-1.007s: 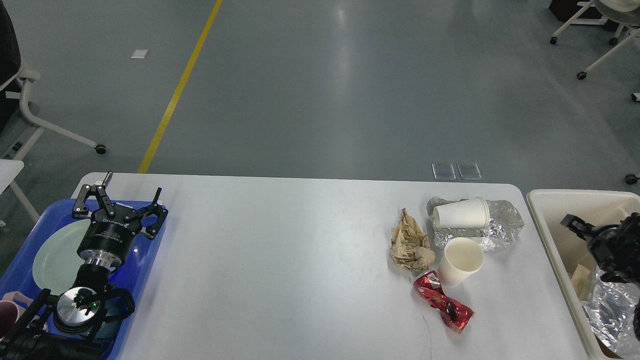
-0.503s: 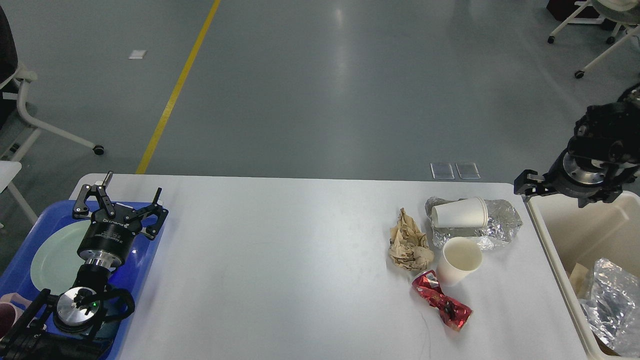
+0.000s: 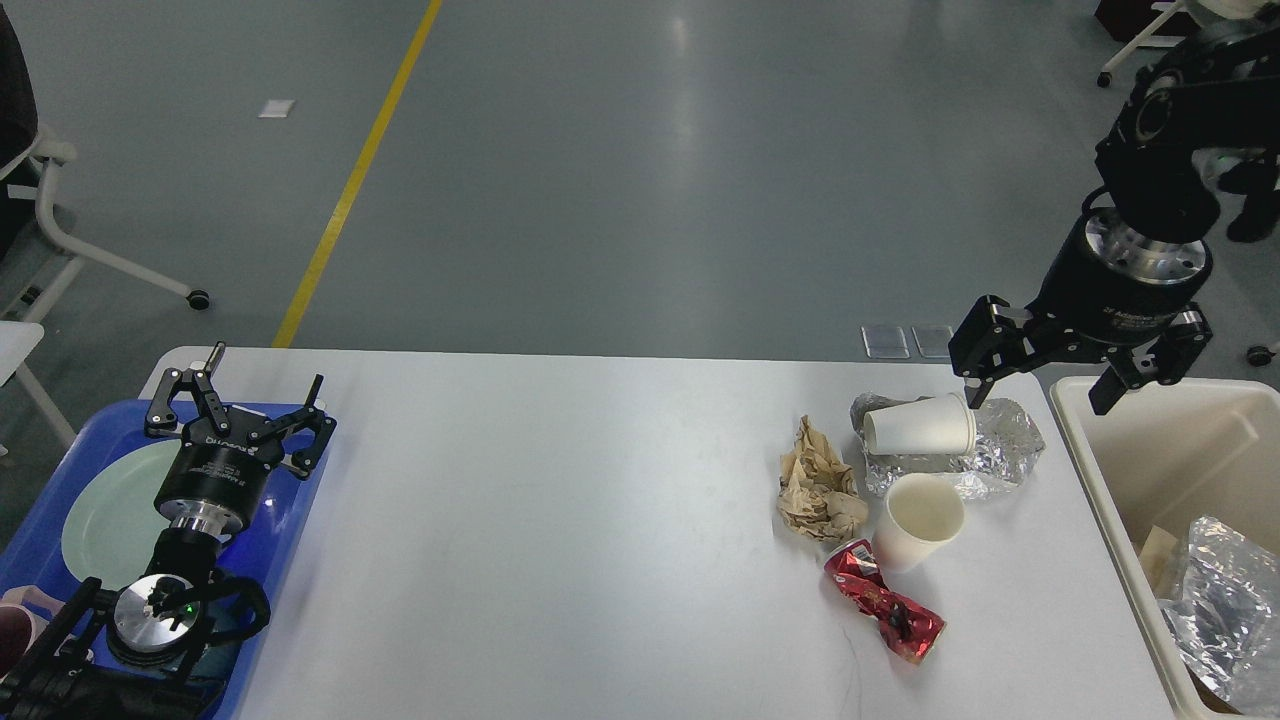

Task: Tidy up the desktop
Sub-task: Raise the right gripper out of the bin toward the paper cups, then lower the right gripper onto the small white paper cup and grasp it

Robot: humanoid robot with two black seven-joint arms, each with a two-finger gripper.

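Note:
The white desktop carries litter at its right end: a paper cup lying on its side on crumpled silver foil, an upright paper cup, a wad of brown paper and a crushed red wrapper. My right gripper is open and empty. It hangs above the desktop's far right corner, with one fingertip just behind the lying cup. My left gripper is open and empty over the blue tray at the left.
A beige bin stands off the desktop's right edge with foil and scraps inside. The blue tray holds a pale green plate; a pink cup shows at its near corner. Chair legs stand on the floor at left and far right.
My right arm has risen out of the beige bin and swung left, so its open gripper now hangs over the desktop's far right corner. The left arm has not moved.

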